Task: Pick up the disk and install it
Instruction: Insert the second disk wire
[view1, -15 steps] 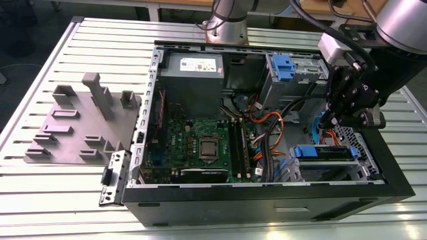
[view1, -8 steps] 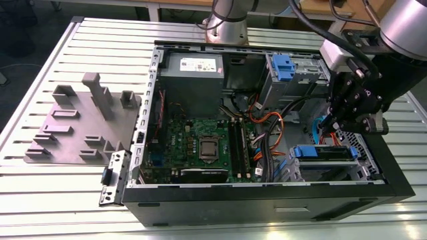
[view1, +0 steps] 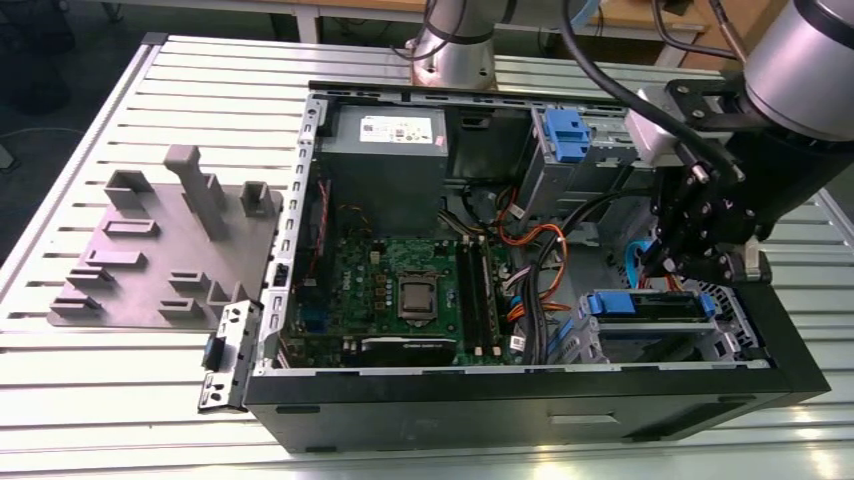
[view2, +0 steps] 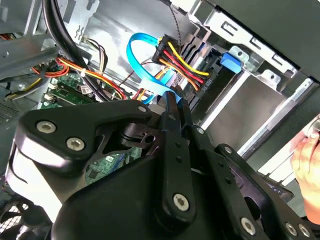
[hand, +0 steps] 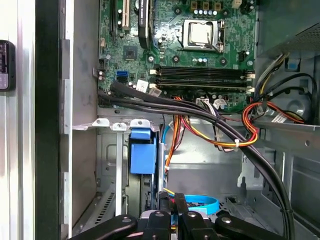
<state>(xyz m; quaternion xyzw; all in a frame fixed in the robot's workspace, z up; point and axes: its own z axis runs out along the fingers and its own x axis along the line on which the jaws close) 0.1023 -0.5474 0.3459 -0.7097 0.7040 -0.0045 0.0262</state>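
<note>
The robot arm (view1: 801, 90) reaches down from the exterior view's upper right into an open computer case (view1: 534, 390) lying on its side on a slatted metal bench (view1: 160, 400). Its black claw (view1: 703, 255) hangs inside the case near the corner at the exterior view's lower right, just above the drive bay.

Inside the case sit a green motherboard (view1: 400, 290) in the middle, a grey power-supply box (view1: 387, 150) toward the far edge, and bundles of orange, red and black cables (view1: 534, 260) between them. A blue latch (view1: 566, 135) shows on the cage near the far edge.

The disk (view1: 651, 308) — its blue carrier rail facing up — sits in the bay at the case's near corner, directly below the claw. In the first wrist view the disk (hand: 143, 157) stands edge-on in its slot, with a blue flat cable (hand: 202, 204) beside it.

In both wrist views the claw's fingers (view2: 172, 112) are pressed together with nothing between them, apart from the disk.

A grey moulded fixture (view1: 167, 250) rests on the bench beside the case, at the exterior view's left.
</note>
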